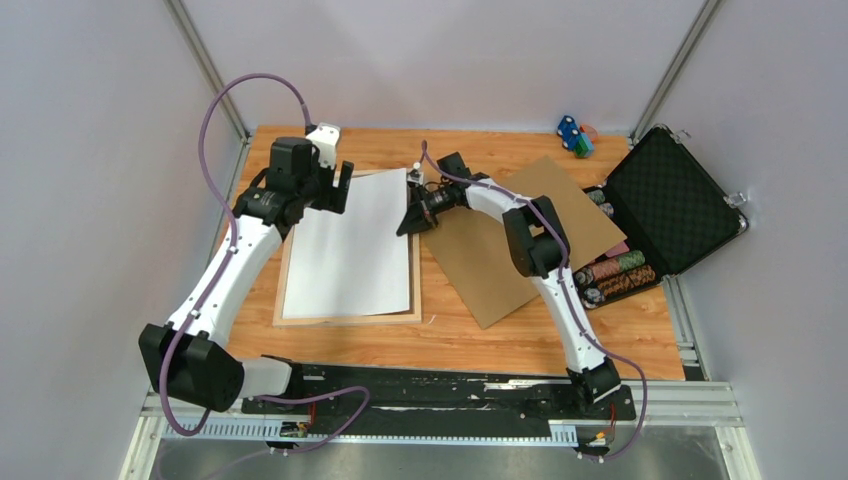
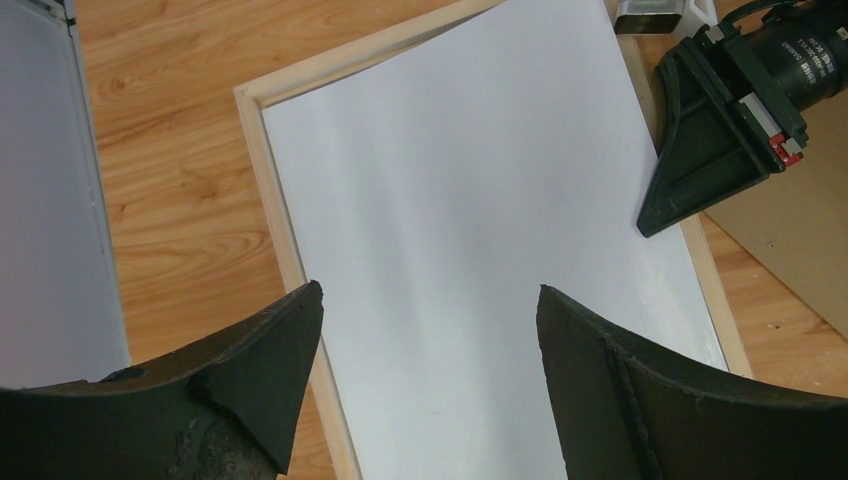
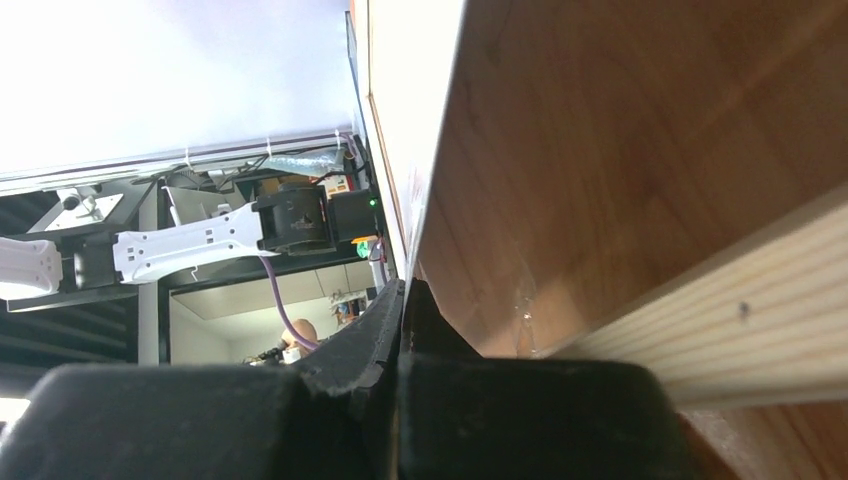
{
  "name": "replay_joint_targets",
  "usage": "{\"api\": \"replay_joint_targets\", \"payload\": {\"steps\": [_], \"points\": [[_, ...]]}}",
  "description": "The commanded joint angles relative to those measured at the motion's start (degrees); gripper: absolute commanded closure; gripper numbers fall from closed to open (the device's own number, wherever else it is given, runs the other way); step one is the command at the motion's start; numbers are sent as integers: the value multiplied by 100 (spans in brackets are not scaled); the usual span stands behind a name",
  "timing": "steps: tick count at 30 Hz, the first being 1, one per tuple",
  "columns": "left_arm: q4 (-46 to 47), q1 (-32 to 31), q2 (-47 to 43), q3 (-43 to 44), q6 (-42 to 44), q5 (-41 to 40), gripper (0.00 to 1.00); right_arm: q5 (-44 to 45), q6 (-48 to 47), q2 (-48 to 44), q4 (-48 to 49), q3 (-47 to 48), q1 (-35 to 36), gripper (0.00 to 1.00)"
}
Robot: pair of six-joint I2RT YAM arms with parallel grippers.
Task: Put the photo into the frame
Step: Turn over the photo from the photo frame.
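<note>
The photo (image 1: 350,245) lies blank white side up over the frame (image 1: 345,319); its printed side is hidden. The frame's pale wood rails (image 2: 268,190) show along the left and near sides. The sheet sits slightly askew and overlaps the frame's far rail. My right gripper (image 1: 412,215) is shut on the photo's right edge near the middle; in the right wrist view the thin white sheet (image 3: 405,100) rises from between the closed fingers (image 3: 403,290), beside the frame's rail (image 3: 720,320). My left gripper (image 2: 430,300) hangs open above the photo's far left part, holding nothing.
A brown backing board (image 1: 520,240) lies right of the frame, under the right arm. An open black case (image 1: 670,200) with poker chips stands at the table's right edge. Small toy cars (image 1: 574,135) sit at the back right. The enclosure walls close in on both sides.
</note>
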Motion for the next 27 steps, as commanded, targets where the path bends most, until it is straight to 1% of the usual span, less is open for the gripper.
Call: {"api": "replay_joint_targets", "payload": {"steps": [1, 8, 15, 19, 27], "points": [[205, 48, -56, -22, 76, -28, 14, 30, -277, 119, -139, 212, -11, 100], [238, 51, -112, -81, 77, 1, 14, 325, -382, 40, -148, 189, -17, 100], [255, 51, -170, -111, 77, 26, 14, 426, -331, 23, -122, 150, -7, 100], [265, 57, -193, -116, 70, 36, 13, 563, -296, -90, -34, -44, -6, 100], [259, 62, -272, -151, 68, 42, 13, 770, 10, -377, 497, -589, -10, 100]]}}
